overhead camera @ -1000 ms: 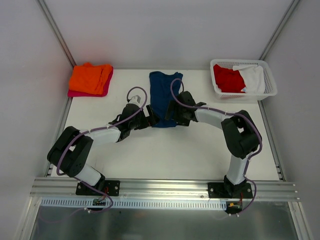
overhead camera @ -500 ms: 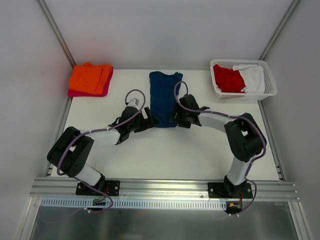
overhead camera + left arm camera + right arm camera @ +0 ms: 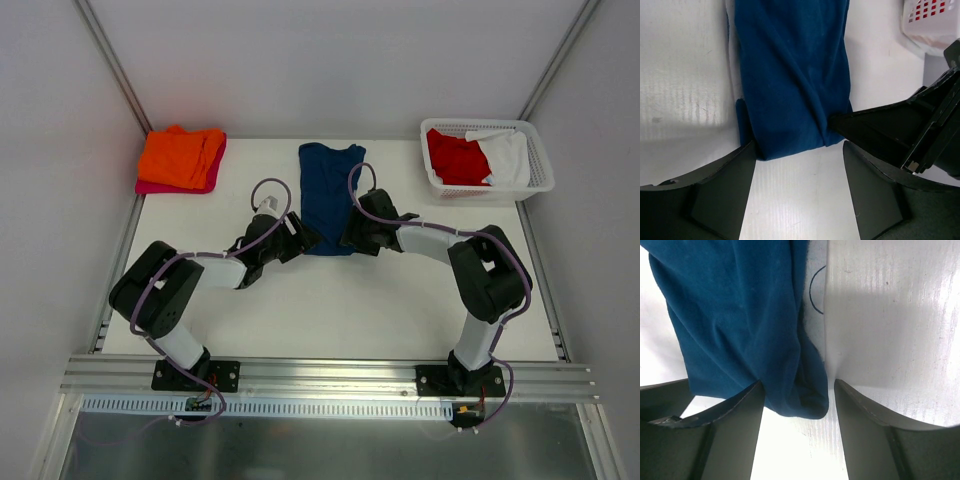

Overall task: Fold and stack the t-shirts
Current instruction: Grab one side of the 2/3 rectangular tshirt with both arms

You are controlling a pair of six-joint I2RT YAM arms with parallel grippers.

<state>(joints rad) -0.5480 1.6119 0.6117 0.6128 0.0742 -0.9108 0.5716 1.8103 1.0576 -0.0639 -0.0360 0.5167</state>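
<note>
The navy blue t-shirt [image 3: 328, 195] lies on the table as a long narrow folded strip, running from the back toward the arms. My left gripper [image 3: 303, 238] is open at the strip's near left corner, with the near hem [image 3: 790, 140] just past its fingertips. My right gripper [image 3: 350, 236] is open at the near right corner; the hem corner [image 3: 805, 400] sits between its fingers without being pinched. An orange t-shirt [image 3: 180, 155] lies folded on a magenta-pink one [image 3: 150, 186] at the back left. A red t-shirt [image 3: 455, 158] and a white one [image 3: 508, 158] are in the basket.
The white lattice basket [image 3: 540, 180] stands at the back right, also seen in the left wrist view [image 3: 932, 22]. The right gripper's black body [image 3: 910, 130] shows close on the right of the left wrist view. Grey walls enclose the table.
Both grippers closed partway at the navy shirt's near end and drew back slightly; the left arm's elbow swung right. The shirt's near hem now is bunched between the right gripper's fingers.
</note>
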